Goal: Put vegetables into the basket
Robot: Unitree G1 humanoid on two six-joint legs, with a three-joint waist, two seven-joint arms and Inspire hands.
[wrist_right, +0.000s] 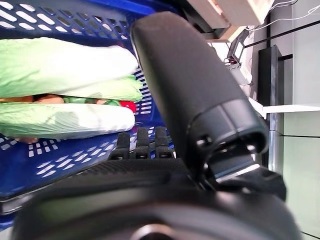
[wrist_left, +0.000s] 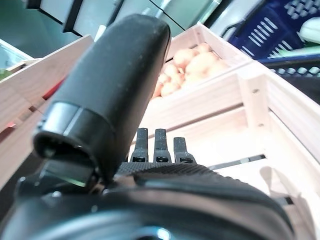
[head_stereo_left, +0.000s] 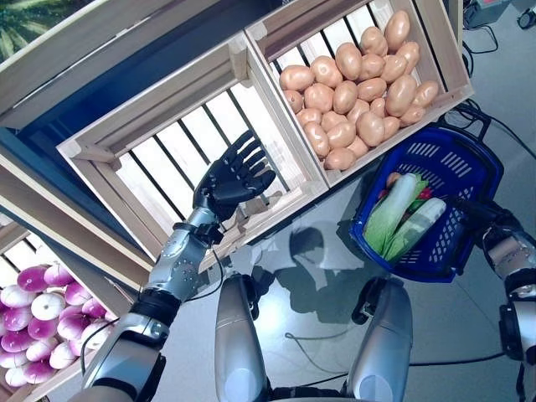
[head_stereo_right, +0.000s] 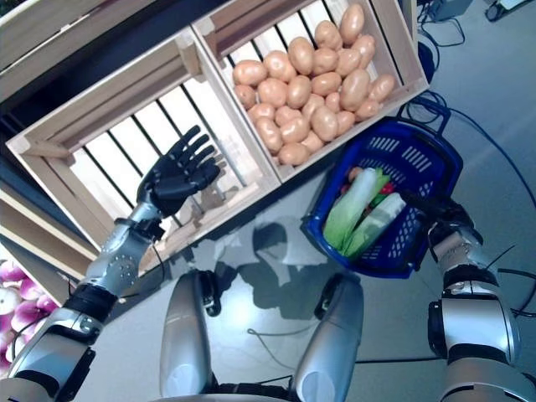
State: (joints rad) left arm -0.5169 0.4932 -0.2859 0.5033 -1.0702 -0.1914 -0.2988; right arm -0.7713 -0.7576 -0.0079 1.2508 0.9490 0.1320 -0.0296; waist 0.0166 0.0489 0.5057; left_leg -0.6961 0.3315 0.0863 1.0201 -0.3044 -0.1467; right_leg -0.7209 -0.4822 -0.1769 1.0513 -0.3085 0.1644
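The robot's dark left hand (head_stereo_left: 233, 180) hovers with spread, empty fingers over the bare wooden slatted crate (head_stereo_left: 159, 159), brown potatoes (head_stereo_left: 356, 92) lying beyond its fingertips, while the right hand (head_stereo_right: 441, 219) is open over the blue plastic basket (head_stereo_left: 456, 163) holding pale green cabbages (head_stereo_left: 394, 209).

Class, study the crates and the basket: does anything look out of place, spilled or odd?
Nothing is spilled or damaged. The one oddity: the left robot hand hangs open over a wooden crate that holds nothing, while the potatoes fill the next crate. Two cabbages lie in the blue basket, by the right robot hand.
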